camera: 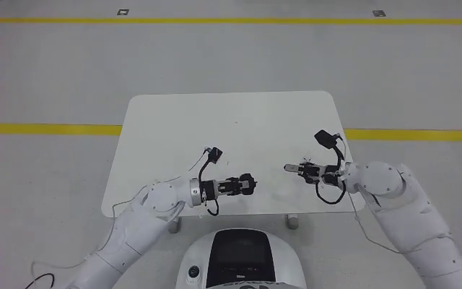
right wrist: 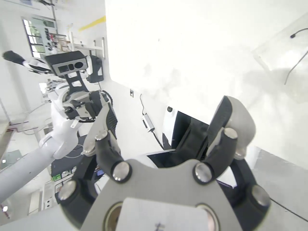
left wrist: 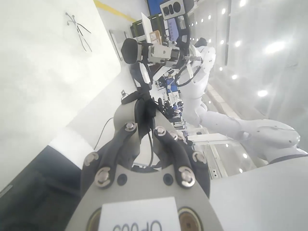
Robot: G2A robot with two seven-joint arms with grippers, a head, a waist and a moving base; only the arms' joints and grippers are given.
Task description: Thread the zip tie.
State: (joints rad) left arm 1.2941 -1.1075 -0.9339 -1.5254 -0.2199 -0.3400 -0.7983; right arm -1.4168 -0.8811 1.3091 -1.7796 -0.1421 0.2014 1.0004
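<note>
At the left, the left gripper (camera: 251, 183) hangs over the near part of the counter (camera: 231, 123), pointing right toward the other arm. Its fingers (left wrist: 124, 116) are drawn close together in the left wrist view. A small dark bit shows at their tips, but whether that is a tie cannot be told.

Right of it, across a short gap of bare counter, the right gripper (camera: 291, 169) points back at it, so the two face each other tip to tip without touching. Its fingers (right wrist: 222, 114) stand wide apart in the right wrist view, with nothing between them.

Farther right and a little farther back, the zip ties (left wrist: 78, 29) lie loose on the counter in a small crossed bundle. They sit just beyond the right gripper, on its far side, and apart from both grippers.

By the look of it, the task is at its start. No tie is clearly held and no tail has been fed through a head, so the step in hand appears to be fetching one.

The next move probably falls to the right gripper, which is nearest and already spread. It would need to come down over one strip where it lies clear of its neighbours and close on that strip alone. The tie then has to be presented so that the other gripper can take the free end. The crossed strips are thin and lie flat, so picking up two at once is a likely risk.
</note>
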